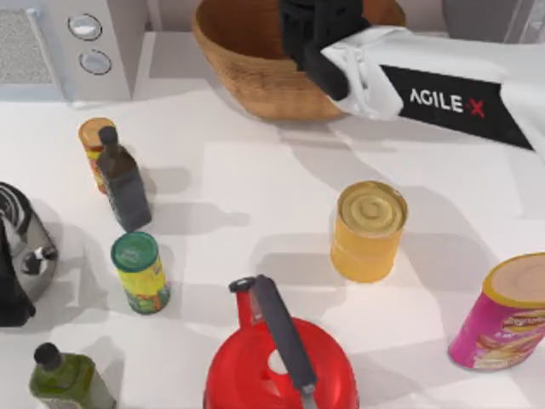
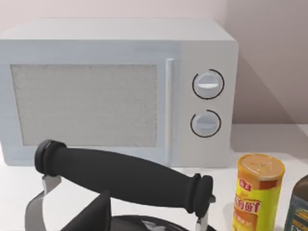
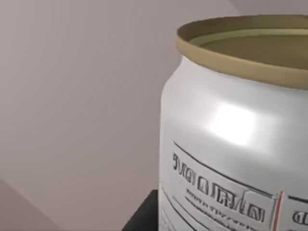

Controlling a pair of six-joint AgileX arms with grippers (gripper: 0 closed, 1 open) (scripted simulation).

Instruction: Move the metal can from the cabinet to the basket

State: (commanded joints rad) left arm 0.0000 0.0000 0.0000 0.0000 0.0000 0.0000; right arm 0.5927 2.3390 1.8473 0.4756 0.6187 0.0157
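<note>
The metal can (image 3: 231,144), silver-white with a gold rim and red-marked print, sits very close in the right wrist view with bare wall behind it. My right gripper (image 1: 319,38) is shut on it. In the top view that gripper's dark body hangs over the right part of the tan wicker basket (image 1: 243,72) at the back and hides the can. A corner of the dark-grey cabinet (image 1: 477,17) shows at the back right. My left gripper (image 2: 91,216) stays parked low at the near left, just behind a black kettle handle (image 2: 120,175).
A light-grey microwave (image 1: 77,43) stands at the back left. On the table are a wide yellow tin (image 1: 368,228), a red kettle (image 1: 281,358), a pink canister (image 1: 502,315), a green-lidded can (image 1: 139,271), a dark bottle (image 1: 123,183), an orange-lidded can (image 1: 95,145) and a green bottle (image 1: 64,379).
</note>
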